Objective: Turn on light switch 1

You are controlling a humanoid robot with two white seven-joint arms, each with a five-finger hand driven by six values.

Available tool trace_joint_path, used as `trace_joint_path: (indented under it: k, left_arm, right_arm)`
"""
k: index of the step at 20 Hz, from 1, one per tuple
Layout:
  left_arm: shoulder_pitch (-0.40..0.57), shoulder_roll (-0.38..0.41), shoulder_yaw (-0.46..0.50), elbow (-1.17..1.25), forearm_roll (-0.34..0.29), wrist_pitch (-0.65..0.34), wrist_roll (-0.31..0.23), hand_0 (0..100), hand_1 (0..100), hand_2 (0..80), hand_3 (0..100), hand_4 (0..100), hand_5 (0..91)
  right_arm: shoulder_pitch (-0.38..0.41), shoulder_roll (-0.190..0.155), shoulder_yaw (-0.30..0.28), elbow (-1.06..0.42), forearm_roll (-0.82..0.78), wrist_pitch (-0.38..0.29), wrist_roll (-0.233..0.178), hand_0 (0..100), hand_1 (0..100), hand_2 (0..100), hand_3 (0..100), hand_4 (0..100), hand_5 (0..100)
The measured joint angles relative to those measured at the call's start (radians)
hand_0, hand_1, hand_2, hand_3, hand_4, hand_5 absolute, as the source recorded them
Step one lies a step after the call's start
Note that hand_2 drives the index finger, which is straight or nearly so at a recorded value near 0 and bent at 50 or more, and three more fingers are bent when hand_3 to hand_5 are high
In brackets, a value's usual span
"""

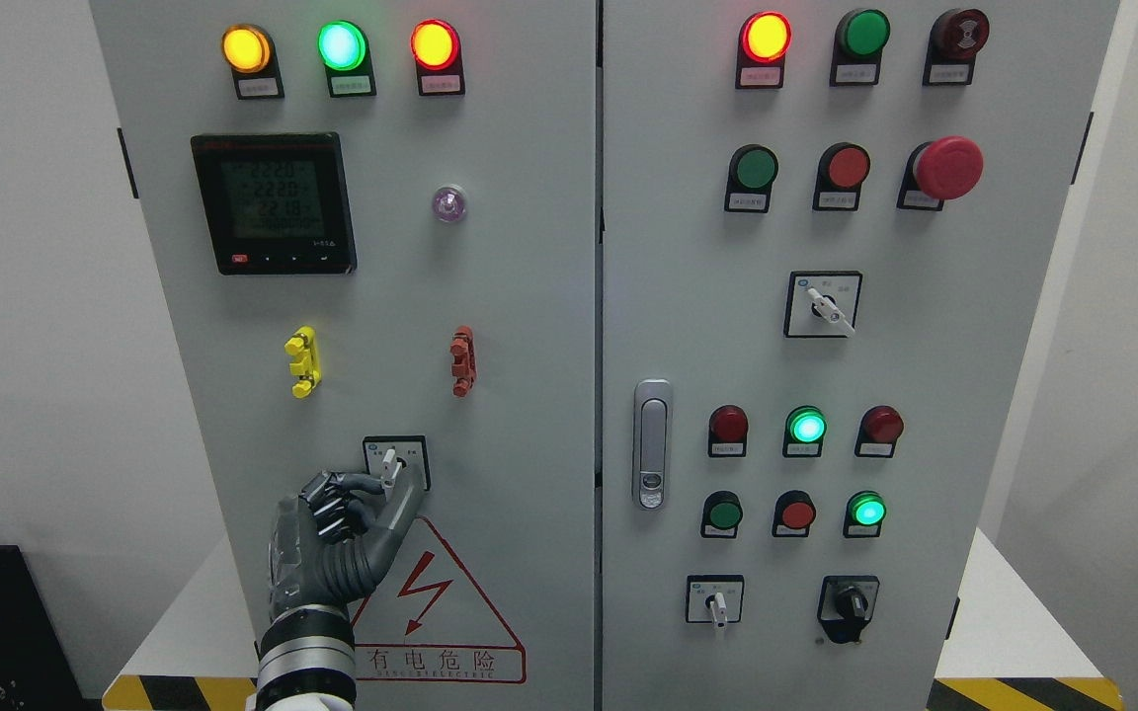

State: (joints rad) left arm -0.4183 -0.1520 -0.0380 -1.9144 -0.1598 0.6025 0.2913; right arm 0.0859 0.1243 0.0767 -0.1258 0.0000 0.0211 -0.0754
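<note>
One hand working: left hand (347, 523) at the grasp step, fingers (364, 484) and thumb pinched narrow on the white lever of the rotary selector switch (389, 466) between them; next, I'd judge, a twist.

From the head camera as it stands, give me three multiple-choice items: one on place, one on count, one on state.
1. Where is the left hand?
A. At the rotary switch low on the left door
B. At the door handle
C. At the red mushroom button

2. How many lamps glow in the left door's top row?
A. One
B. Two
C. Three

3. How is the digital meter?
A. Dark
B. Lit, showing digits
C. Covered

Answers: A, fingers pinch that switch's lever; C, yellow, green and red all shine; B, its screen shows rows of numbers.
</note>
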Motion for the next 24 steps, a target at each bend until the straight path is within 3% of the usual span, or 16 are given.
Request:
trace_joint_path:
  k: [24]
  left_arm:
    - [-0.006,-0.001,-0.002,0.000,-0.018,0.010,0.000,20,68,63.1,97,96,86.0]
  right_arm:
    - [0.000,0.000,0.000,0.000,0.000,0.000,0.000,0,0,0,0,0,0]
